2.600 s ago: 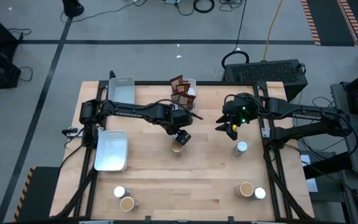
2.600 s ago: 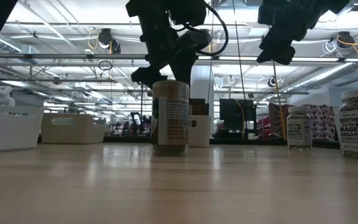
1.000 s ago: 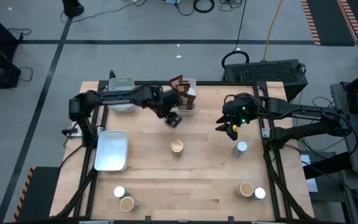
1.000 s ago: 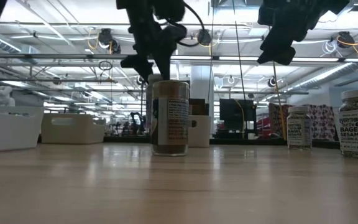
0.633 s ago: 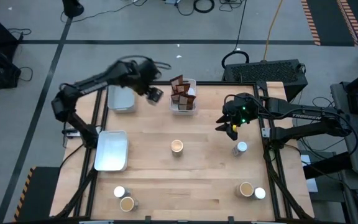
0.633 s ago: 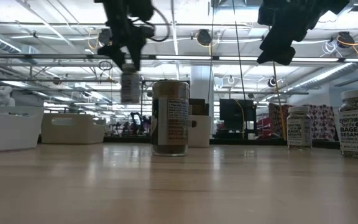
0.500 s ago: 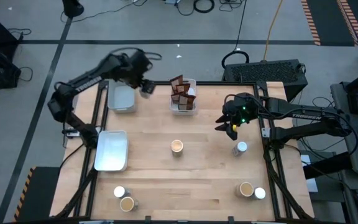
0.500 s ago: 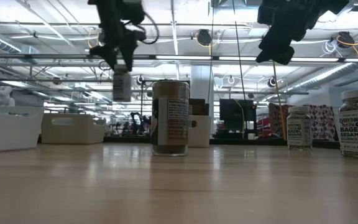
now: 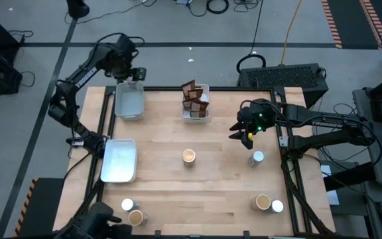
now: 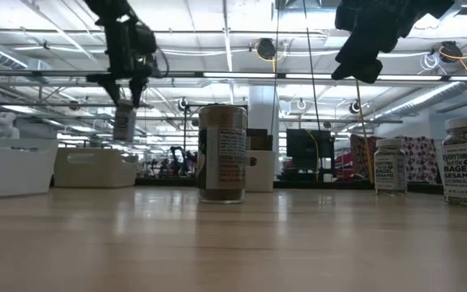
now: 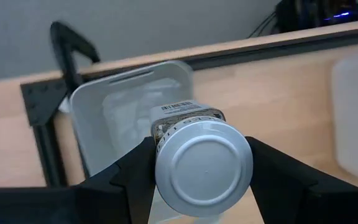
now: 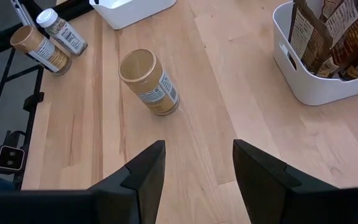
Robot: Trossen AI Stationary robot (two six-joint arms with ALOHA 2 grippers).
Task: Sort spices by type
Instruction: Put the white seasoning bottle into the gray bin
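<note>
A white-topped jar point(image 11: 202, 165) is sitting clamped between the fingers of the left gripper point(image 11: 202, 180), hanging over a white tray point(image 9: 129, 103). Dark brown packets point(image 9: 195, 99) are standing upright in another white tray point(image 9: 205, 114), between the two grippers. A tan-topped jar point(image 9: 188, 156) is standing upright, in front of the right gripper point(image 12: 194, 171). Another white-topped jar point(image 9: 258, 157) is standing just beside the right gripper point(image 9: 242, 135).
</note>
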